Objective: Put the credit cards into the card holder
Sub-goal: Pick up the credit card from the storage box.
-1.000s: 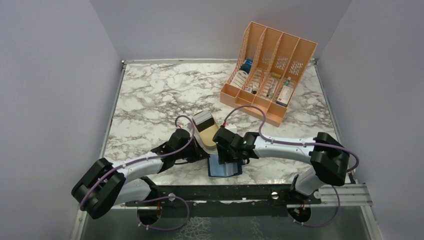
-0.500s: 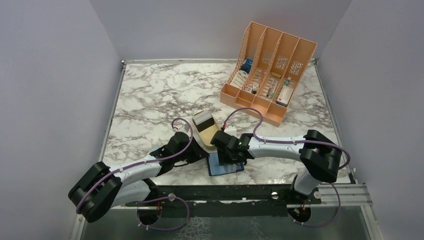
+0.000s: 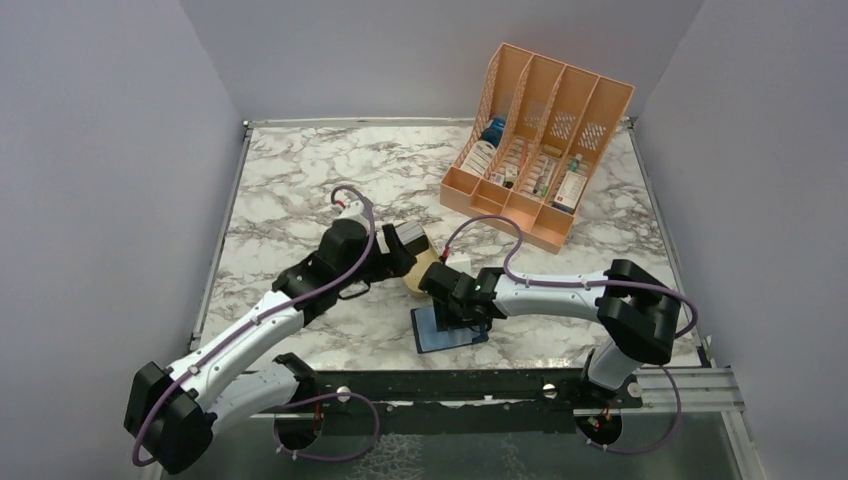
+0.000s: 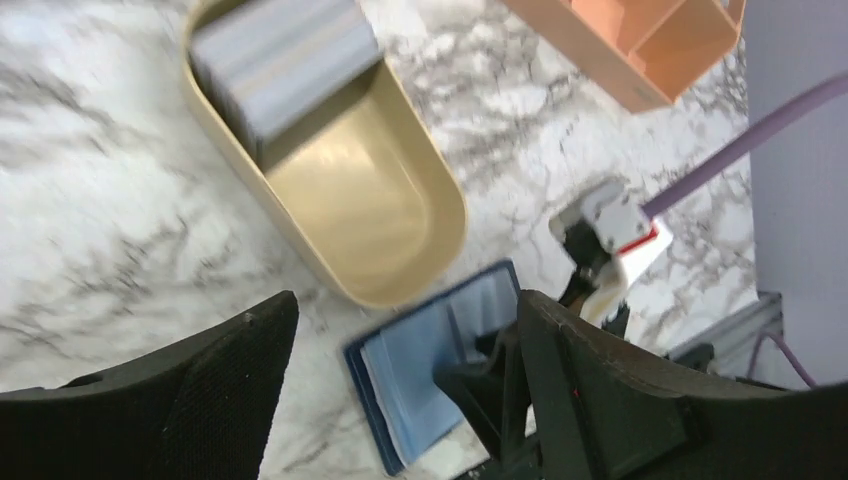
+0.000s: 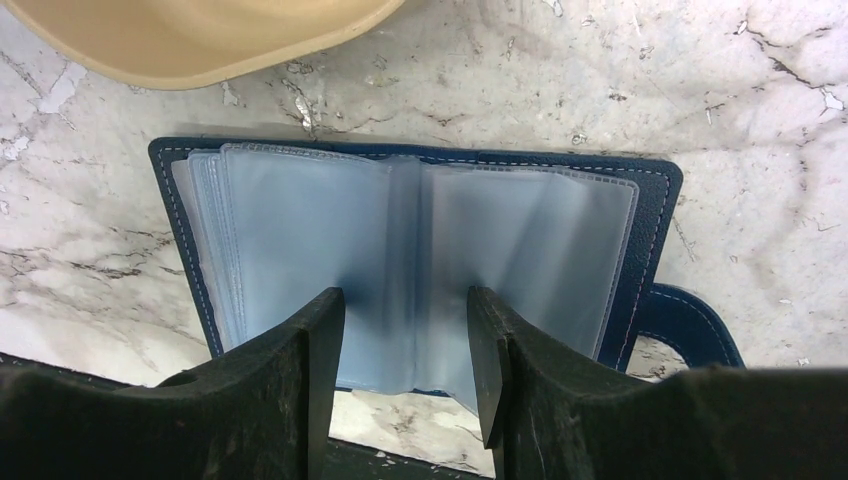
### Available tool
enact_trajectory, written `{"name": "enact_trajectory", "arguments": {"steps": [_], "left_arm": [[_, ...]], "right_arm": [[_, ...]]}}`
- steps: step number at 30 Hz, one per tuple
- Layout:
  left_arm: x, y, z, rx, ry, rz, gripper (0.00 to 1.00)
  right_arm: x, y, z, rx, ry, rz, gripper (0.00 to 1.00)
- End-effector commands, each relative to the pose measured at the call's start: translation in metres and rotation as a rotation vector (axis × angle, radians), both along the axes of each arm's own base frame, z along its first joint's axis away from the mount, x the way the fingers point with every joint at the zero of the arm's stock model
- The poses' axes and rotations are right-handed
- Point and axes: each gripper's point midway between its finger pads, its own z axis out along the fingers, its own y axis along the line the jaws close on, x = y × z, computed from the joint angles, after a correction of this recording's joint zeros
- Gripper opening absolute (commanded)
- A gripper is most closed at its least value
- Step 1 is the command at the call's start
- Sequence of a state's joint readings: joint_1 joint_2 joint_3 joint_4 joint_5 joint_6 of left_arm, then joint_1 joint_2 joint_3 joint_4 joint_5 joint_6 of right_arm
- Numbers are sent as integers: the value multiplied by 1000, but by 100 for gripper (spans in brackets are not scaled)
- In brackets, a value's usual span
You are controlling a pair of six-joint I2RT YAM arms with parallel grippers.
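1. Currently the cards (image 4: 275,60) stand as a pale grey stack at one end of a gold tin (image 4: 370,200). The tin lies on the marble table (image 3: 300,190), just beyond the card holder (image 5: 400,250).
2. The card holder lies flat and open near the table's front edge, with its clear sleeves facing up and its snap tab sticking out at one side.
3. The left gripper (image 4: 405,305) hangs over the tin with its jaws spread wide and nothing in them.
4. The right gripper (image 5: 405,295) has its jaws moderately apart and clasps nothing. Its tips seem to press on the sleeves either side of the fold, probably pinning the holder open.
5. The cards are likely light, stiff and slick, and they are packed close together, so freeing one looks fiddly. The best hold would be a pinch across the faces of the outermost card, at its top edge. The sleeves look soft and floppy.
6. No writing can be read on the cards, the tin or the holder, and the left wrist view is blurred. Labels on the items in the peach file rack (image 3: 535,140) are too small to make out.
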State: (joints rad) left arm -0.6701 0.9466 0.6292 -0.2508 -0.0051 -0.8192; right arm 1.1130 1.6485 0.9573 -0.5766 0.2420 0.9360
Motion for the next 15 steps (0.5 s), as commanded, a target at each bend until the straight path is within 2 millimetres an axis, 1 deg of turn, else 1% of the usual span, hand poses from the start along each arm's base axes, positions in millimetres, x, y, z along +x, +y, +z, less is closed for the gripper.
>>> {"name": "enact_trajectory", "arguments": {"steps": [1, 4, 6, 9, 11, 12, 15], "left_arm": [[36, 29, 21, 200, -91, -41, 80], [60, 34, 29, 284, -104, -79, 73], [76, 33, 36, 343, -130, -107, 69], [97, 26, 43, 416, -176, -182, 67], [107, 20, 44, 443, -182, -227, 67], [112, 17, 36, 466, -153, -243, 67], [122, 14, 29, 512, -121, -279, 62]], "right_arm": [[0, -7, -7, -23, -19, 19, 49], [0, -3, -2, 21, -30, 39, 49], [0, 0, 2, 48, -42, 53, 49], [0, 2, 5, 77, -62, 80, 49], [1, 2, 7, 84, -72, 96, 49], [1, 2, 7, 84, -75, 103, 49], [1, 2, 8, 83, -80, 120, 49]]}}
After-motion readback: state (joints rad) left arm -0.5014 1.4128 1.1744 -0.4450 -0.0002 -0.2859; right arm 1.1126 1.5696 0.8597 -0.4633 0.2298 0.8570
